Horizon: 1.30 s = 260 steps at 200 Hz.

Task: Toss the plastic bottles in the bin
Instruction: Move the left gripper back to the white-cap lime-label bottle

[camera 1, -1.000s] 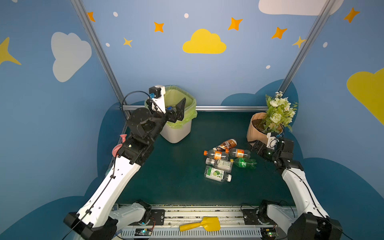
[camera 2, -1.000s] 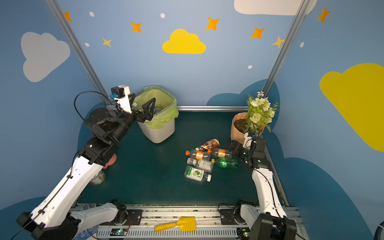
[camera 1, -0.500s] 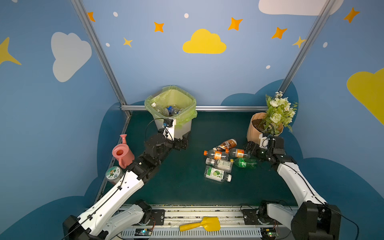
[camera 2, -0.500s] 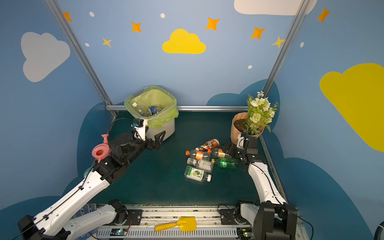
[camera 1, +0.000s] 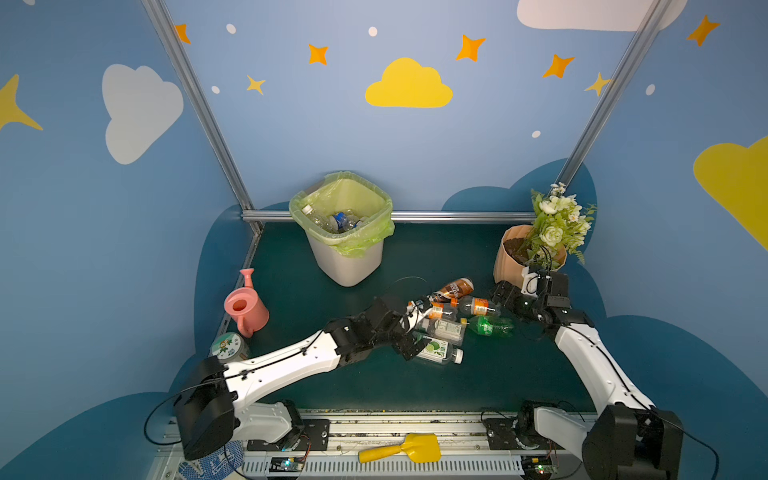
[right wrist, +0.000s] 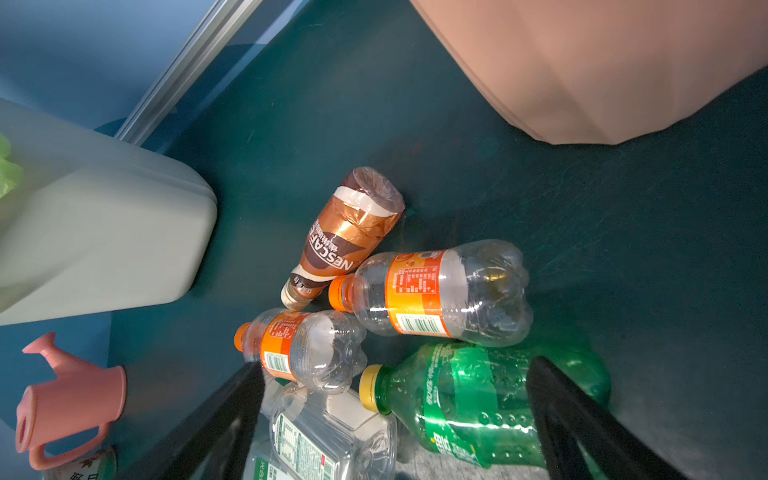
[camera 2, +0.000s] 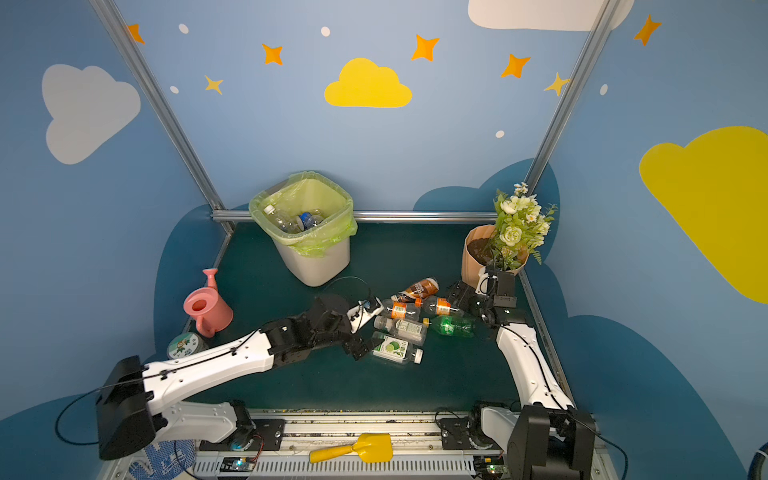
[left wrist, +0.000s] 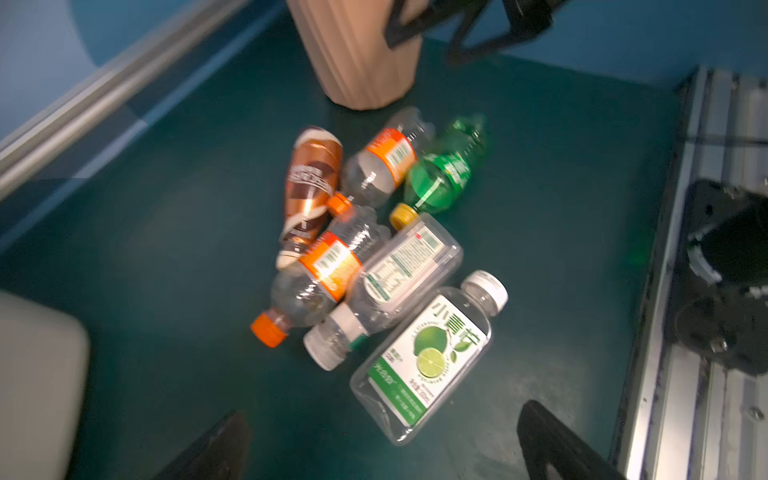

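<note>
Partly done: several bottles (camera 1: 338, 220) already down in bin (camera 1: 349, 266), 6 more lying clustered on bench (camera 1: 374, 386) near flowerpot (camera 1: 509, 266). Left tool (left wrist: 384, 411) spread wide, empty, poised by lime-label bottle (left wrist: 432, 357); right tool (right wrist: 397, 368) also released, empty, over green bottle (right wrist: 478, 407)

Noted pink plastic watering can (camera 1: 245, 309) upright at left edge of dark green bench (camera 1: 436, 253), spout rising toward back. Round tin with green-and-white printed lid (camera 1: 226, 345) just beside it, nearer front; contact between the two not resolvable. Logged ribbed tan flowerpot (camera 1: 509, 266) upright at back right, dark soil inside, white and green flowers (camera 1: 555, 224) leaning toward right wall. Yellow plastic scoop (camera 1: 417, 448) lying flat on grey slotted metal strip (camera 1: 478, 467) in front of bench, handle pointing left. Blue patterned cloth (camera 1: 212, 463) at front left, partly hidden.
</note>
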Available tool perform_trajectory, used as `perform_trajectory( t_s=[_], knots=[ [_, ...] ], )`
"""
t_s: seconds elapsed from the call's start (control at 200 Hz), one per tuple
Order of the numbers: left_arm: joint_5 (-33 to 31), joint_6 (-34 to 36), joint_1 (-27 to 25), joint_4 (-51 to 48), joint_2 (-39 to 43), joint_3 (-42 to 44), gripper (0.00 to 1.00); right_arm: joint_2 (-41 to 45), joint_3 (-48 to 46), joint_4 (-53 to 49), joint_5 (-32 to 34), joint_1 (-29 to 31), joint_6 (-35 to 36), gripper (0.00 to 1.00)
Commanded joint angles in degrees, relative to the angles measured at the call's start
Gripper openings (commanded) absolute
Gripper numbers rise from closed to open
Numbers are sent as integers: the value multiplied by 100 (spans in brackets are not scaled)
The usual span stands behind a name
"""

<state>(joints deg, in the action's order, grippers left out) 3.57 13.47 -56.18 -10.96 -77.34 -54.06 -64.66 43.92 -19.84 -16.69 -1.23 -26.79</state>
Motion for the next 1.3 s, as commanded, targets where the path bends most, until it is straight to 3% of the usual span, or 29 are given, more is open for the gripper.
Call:
perform_trajectory(
  t_s=[0.0, 0.3, 0.681, 0.966, 1.296],
  knots=[
    [426, 526, -178, -477, -380, -379, 99, 81, 148, -108, 104, 10, -11, 97],
    [740, 1020, -284, -1281, -1647, -1168, 95, 148, 90, -117, 166, -8, 20, 97],
    [439, 1235, -280, -1336, -2532, -1584, 92, 178, 21, -126, 169, -52, 78, 97],
    [300, 1313, -280, -1307, -2881, -1703, 92, 217, -39, -152, 166, -98, 95, 97],
    [904, 1010, -343, -1800, -2795, -1681, 84, 296, -129, -148, 182, -143, 95, 97]
  ],
)
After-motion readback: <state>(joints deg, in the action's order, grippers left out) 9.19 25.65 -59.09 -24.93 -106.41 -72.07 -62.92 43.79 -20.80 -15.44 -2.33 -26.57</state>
